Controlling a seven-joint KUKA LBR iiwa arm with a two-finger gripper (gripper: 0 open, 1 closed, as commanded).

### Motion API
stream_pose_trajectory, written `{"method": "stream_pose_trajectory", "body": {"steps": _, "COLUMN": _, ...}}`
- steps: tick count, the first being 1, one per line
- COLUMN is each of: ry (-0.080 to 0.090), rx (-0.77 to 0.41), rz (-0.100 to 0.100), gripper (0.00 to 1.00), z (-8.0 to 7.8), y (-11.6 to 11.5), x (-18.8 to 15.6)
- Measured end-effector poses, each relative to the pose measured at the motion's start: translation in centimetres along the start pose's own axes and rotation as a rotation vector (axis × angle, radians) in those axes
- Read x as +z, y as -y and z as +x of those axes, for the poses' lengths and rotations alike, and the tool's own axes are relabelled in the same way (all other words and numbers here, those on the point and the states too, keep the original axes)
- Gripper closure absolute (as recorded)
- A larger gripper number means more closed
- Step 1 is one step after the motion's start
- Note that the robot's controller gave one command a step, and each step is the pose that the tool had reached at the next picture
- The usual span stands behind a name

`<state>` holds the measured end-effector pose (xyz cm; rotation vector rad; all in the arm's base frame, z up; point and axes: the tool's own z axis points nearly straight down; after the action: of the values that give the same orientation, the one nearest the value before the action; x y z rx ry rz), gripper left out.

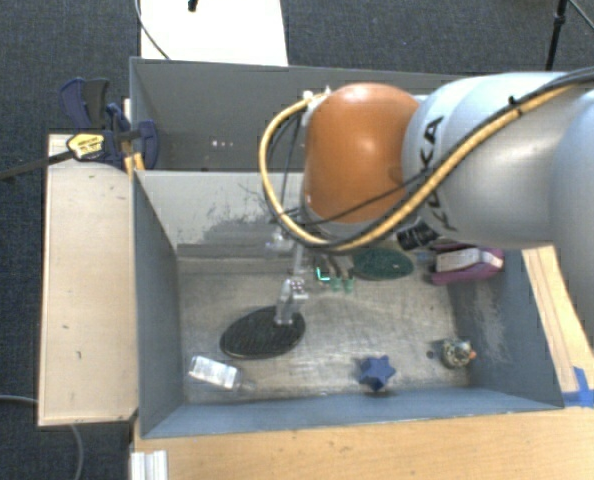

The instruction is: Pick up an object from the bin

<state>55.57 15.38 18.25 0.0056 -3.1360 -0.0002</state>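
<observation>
Along the front of the bin (157, 318) the loose things lie well apart: a clear plastic piece (213, 371) at 7 o'clock from the gripper (291, 313), a blue star-shaped piece (376, 371) at 4 o'clock, and a small brass-coloured thing (458, 353) further out toward 4 o'clock. None of them should get in the way. The likelier trouble is the flat black oval pad (257, 336) lying on the floor. It looks low and wide, so a grip taken at its edge may slide off, or only tip it up and drop it. The gripper's tip stands at the pad's rim on the 2 o'clock side, and most of the pad spreads away toward 8 o'clock. From this angle I cannot tell whether the gripper is open or closed, or whether it has the rim at all. Further back, a dark green disc (382, 264) at 2 o'clock and a purple thing (464, 264) beyond it lie under the arm, clear of the tip.
</observation>
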Motion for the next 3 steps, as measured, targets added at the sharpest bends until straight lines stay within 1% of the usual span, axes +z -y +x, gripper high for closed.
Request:
{"method": "stream_pose_trajectory", "body": {"steps": 1, "ry": -0.001, "rx": -0.128, "rz": 0.001, "gripper": 0.0, "z": 3.4, "y": -0.8, "x": 10.0}}
{"method": "stream_pose_trajectory", "body": {"steps": 2, "ry": 0.007, "rx": -0.121, "rz": -0.001, "gripper": 1.0, "z": 3.2, "y": -0.8, "x": 9.6}}
{"method": "stream_pose_trajectory", "body": {"steps": 3, "ry": 0.011, "rx": -0.233, "rz": 0.0, "gripper": 1.0, "z": 3.4, "y": -1.1, "x": 5.0}}
